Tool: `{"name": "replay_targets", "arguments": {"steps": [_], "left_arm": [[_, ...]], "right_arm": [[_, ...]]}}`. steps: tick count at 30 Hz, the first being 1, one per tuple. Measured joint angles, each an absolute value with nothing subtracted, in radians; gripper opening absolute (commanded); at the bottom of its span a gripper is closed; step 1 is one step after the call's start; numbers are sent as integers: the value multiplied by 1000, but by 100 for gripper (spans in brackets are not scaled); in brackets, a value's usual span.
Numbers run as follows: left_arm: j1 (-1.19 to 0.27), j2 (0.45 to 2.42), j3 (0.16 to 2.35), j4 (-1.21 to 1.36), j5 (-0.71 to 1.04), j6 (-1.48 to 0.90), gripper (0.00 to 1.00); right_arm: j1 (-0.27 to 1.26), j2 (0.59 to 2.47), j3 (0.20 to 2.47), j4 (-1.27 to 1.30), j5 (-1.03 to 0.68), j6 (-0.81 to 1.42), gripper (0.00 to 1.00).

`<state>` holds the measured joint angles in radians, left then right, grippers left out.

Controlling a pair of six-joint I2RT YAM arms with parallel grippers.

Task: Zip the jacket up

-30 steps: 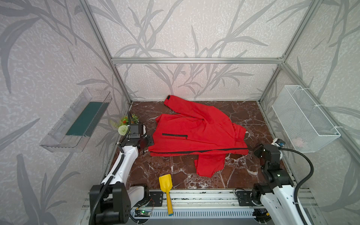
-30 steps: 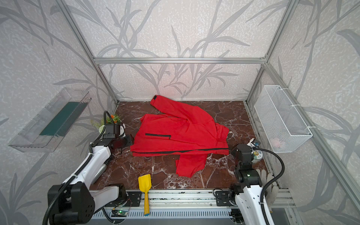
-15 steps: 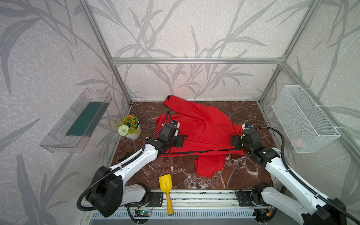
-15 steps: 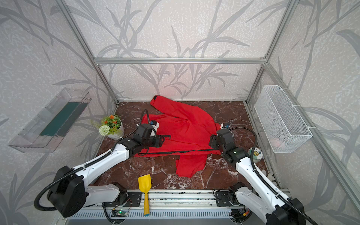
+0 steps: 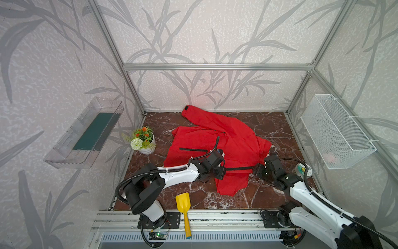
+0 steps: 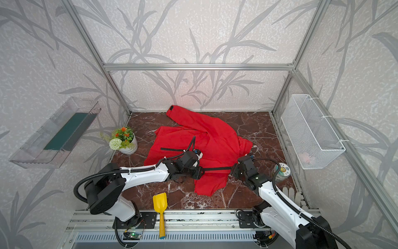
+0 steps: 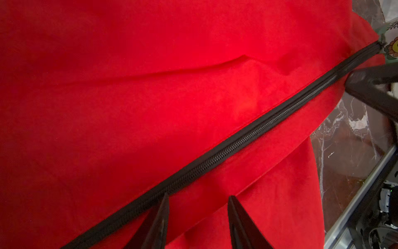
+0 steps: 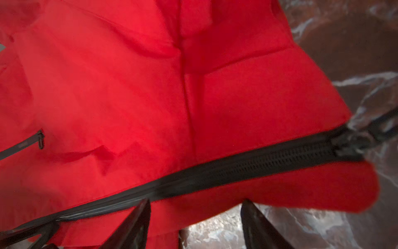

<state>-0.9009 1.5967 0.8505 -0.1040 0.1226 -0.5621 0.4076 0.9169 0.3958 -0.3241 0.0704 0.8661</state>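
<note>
Both arms had swung in from the jacket's left and right ends, where they had been a second earlier, and now reached out over the jacket (image 5: 215,138). It lay as before, spread mid-way across the marble table (image 5: 269,120), one sleeve thrown toward the far wall and another flopped toward the near edge. Its front zipper (image 7: 237,144) ran left to right along the near side of the body.

The left gripper (image 7: 197,196) hung low over the middle of that zipper, fingers (image 7: 159,220) parted, only red cloth beneath them, grasping nothing. The right gripper (image 8: 196,201) hovered at the zipper's right end, likewise spread and empty. The slider (image 8: 346,143) and what looked like its pull tab (image 8: 381,127) lay near its fingers, not between them (blur hid how far the teeth were meshed).

To do this step well, I judged, the right gripper should close squarely on the thin tab rather than scoop cloth. The left should pin the fabric close beside the teeth, keeping the track taut and straight.

Each forearm stretched out low from its base, wrist pitched downward, the two grippers facing each other along the zipper.
</note>
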Motion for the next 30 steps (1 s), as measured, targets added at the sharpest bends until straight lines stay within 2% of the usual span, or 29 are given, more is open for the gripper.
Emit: {"name": "replay_targets", "arguments": {"steps": [6, 10, 16, 18, 21, 23, 26, 27, 30], "left_arm": [[-902, 1601, 850, -94, 130, -585, 47], [-902, 1586, 850, -101, 122, -578, 48], [-889, 1382, 850, -187, -21, -550, 51], [-842, 1277, 851, -212, -69, -513, 60], [-683, 1158, 855, -243, -115, -437, 79], [-576, 1101, 853, -255, -151, -379, 99], [-464, 995, 807, -220, -203, -289, 99], [-440, 958, 781, -199, -216, -263, 99], [-366, 877, 689, -107, -257, -200, 99]], "right_arm": [[318, 926, 347, -260, 38, 870, 70], [256, 915, 375, -316, 16, 817, 71], [254, 673, 442, -461, 73, 776, 74], [254, 609, 475, -518, 115, 756, 75], [250, 595, 539, -579, 171, 704, 79], [245, 616, 585, -598, 207, 647, 85], [225, 658, 627, -577, 237, 550, 94], [213, 669, 628, -559, 243, 524, 100], [166, 700, 627, -510, 255, 448, 99]]}}
